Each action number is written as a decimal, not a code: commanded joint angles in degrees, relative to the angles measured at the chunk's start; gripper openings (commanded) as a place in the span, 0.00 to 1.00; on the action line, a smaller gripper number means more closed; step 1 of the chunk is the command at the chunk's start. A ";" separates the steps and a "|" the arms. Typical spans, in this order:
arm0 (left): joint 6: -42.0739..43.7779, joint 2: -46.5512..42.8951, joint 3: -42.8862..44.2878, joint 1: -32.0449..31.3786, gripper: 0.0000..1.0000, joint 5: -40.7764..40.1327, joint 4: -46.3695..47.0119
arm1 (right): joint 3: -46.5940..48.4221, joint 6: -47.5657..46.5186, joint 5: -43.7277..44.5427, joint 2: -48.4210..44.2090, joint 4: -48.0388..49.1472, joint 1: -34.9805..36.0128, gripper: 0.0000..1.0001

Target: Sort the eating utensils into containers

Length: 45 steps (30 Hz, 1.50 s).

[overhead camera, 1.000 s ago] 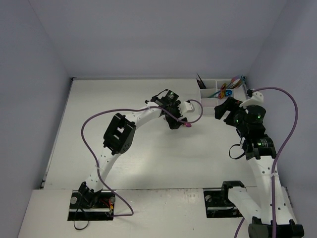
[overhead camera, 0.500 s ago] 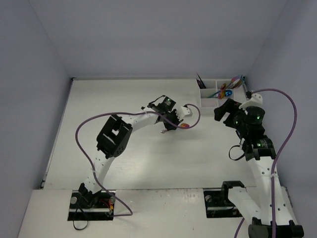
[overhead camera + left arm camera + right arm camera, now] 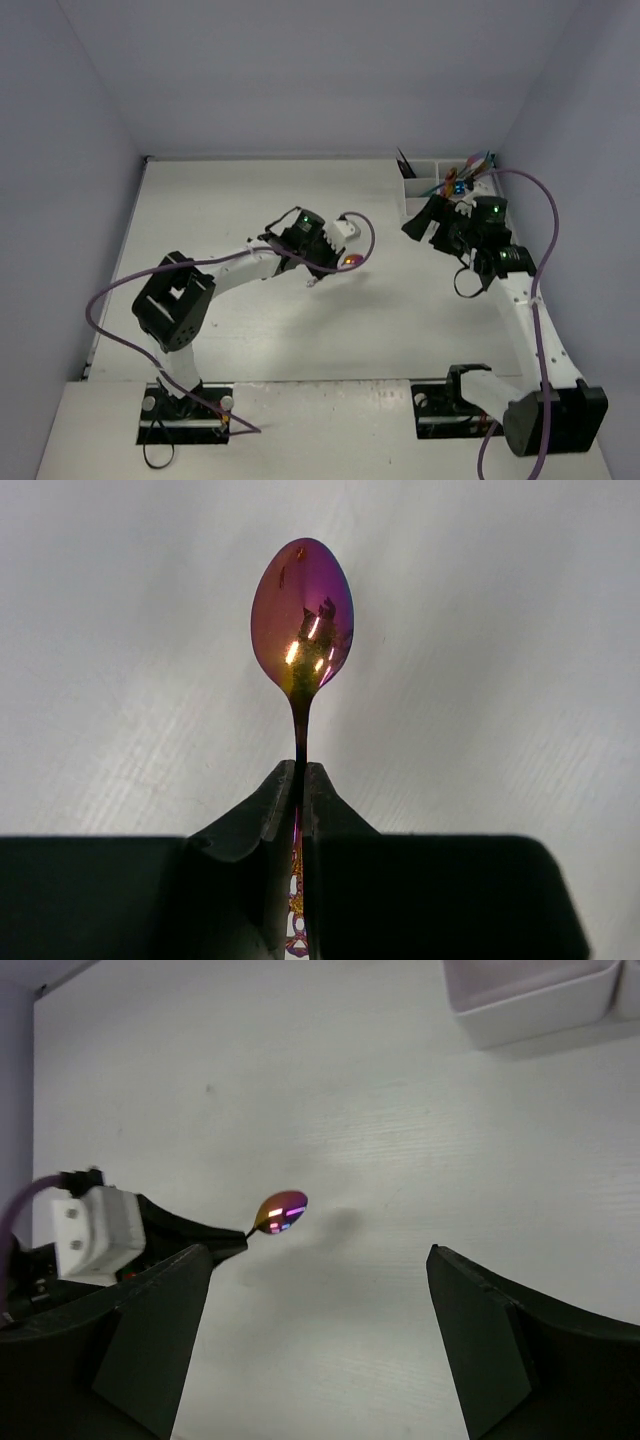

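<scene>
My left gripper (image 3: 300, 770) is shut on the thin handle of an iridescent pink-gold spoon (image 3: 302, 615), held above the table with its bowl pointing away from the wrist. From above, that spoon (image 3: 350, 262) sits mid-table at the tip of the left gripper (image 3: 335, 262). The right gripper (image 3: 315, 1255) stands wide open and empty, facing the spoon (image 3: 281, 1212) from the right. It hovers just in front of the white compartment tray (image 3: 418, 186) as the right gripper (image 3: 422, 226) seen from above. Several coloured utensils (image 3: 462, 178) stand in the tray's far-right compartments.
The tray's near corner (image 3: 530, 1005) shows at the top right of the right wrist view. Purple cables (image 3: 120, 295) loop from both arms. Grey walls enclose the white table (image 3: 250, 200) on three sides.
The left gripper closed on the spoon and drew it back left and nearer while its elbow swung low. The right gripper moved left along the tray's front and opened wider.
</scene>
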 commanded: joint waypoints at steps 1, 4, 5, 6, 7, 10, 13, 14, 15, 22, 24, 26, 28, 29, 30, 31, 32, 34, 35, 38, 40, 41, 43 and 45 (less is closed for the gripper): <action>-4.32 -9.89 1.99 -0.64 0.00 1.01 10.59 | 7.13 3.26 -8.74 4.28 3.07 2.62 0.88; -4.58 -12.87 2.56 -1.18 0.00 1.11 11.33 | 10.25 3.84 -10.49 8.33 3.21 6.06 0.89; -4.58 -13.82 2.71 -1.42 0.00 0.98 11.60 | 11.23 4.22 -10.84 9.67 3.28 7.17 0.89; -4.58 -14.96 2.86 -1.76 0.00 0.70 11.79 | 12.37 4.74 -11.08 10.49 3.37 7.80 0.89; -4.43 -15.90 2.97 -2.06 0.00 0.26 11.93 | 13.23 5.21 -11.11 11.26 3.55 8.34 0.89; -3.70 -18.14 3.11 -2.91 0.00 -1.48 12.16 | 14.93 6.53 -11.05 12.95 4.75 9.27 0.89; -3.53 -19.90 3.06 -3.47 0.00 -2.30 12.68 | 16.22 7.90 -12.16 14.16 5.83 9.53 0.89; -3.53 -20.34 3.03 -3.61 0.00 -2.55 12.87 | 16.51 8.18 -12.45 14.72 6.06 9.72 0.88; -3.53 -20.71 3.09 -3.73 0.00 -2.79 13.05 | 16.69 8.31 -12.63 15.09 6.12 9.91 0.88; -2.28 -21.43 3.60 -4.28 0.00 -5.49 13.32 | 16.82 9.28 -12.99 15.62 7.30 12.42 0.65; -1.92 -21.19 3.78 -4.28 0.00 -6.71 13.38 | 16.64 9.52 -13.05 15.37 7.55 12.79 0.55; -1.79 -20.82 4.23 -4.31 0.00 -7.26 13.38 | 16.37 9.72 -13.12 15.10 7.76 12.94 0.49; -1.77 -20.34 4.61 -4.31 0.00 -7.29 13.38 | 16.11 9.97 -13.14 14.98 7.95 13.03 0.41; -1.77 -20.03 4.85 -4.27 0.00 -7.24 13.38 | 16.02 10.02 -13.14 14.88 8.07 13.05 0.36; -1.77 -19.74 5.07 -4.22 0.00 -7.19 13.38 | 15.95 10.02 -13.11 14.74 8.21 13.05 0.31; -1.77 -19.59 5.17 -4.22 0.00 -7.19 13.38 | 15.90 10.02 -13.01 14.59 8.36 13.05 0.26; -1.77 -19.41 5.25 -4.26 0.00 -7.15 13.38 | 15.84 10.02 -12.81 14.41 8.43 13.05 0.20; -1.77 -19.12 5.30 -4.31 0.00 -6.96 13.38 | 15.79 9.95 -12.40 14.26 8.57 13.05 0.10; -1.81 -19.04 5.35 -4.31 0.00 -6.88 13.38 | 15.75 9.84 -12.17 14.21 8.61 13.05 0.05; -2.15 -18.93 5.18 -4.31 0.00 -6.78 13.32 | 15.83 9.34 -11.67 13.94 8.87 12.99 0.00; -2.39 -18.99 4.70 -4.31 0.02 -6.99 13.30 | 16.09 8.81 -11.11 13.96 8.96 13.05 0.00; -2.56 -18.99 4.26 -4.31 0.06 -7.27 13.30 | 16.32 8.53 -10.77 13.91 8.96 13.05 0.00; -3.27 -19.21 3.54 -4.22 0.34 -8.83 13.30 | 17.25 8.04 -10.10 14.00 9.09 12.92 0.00; -3.87 -19.60 2.51 -4.22 0.55 -10.85 13.30 | 18.46 7.00 -9.39 14.43 9.13 12.67 0.00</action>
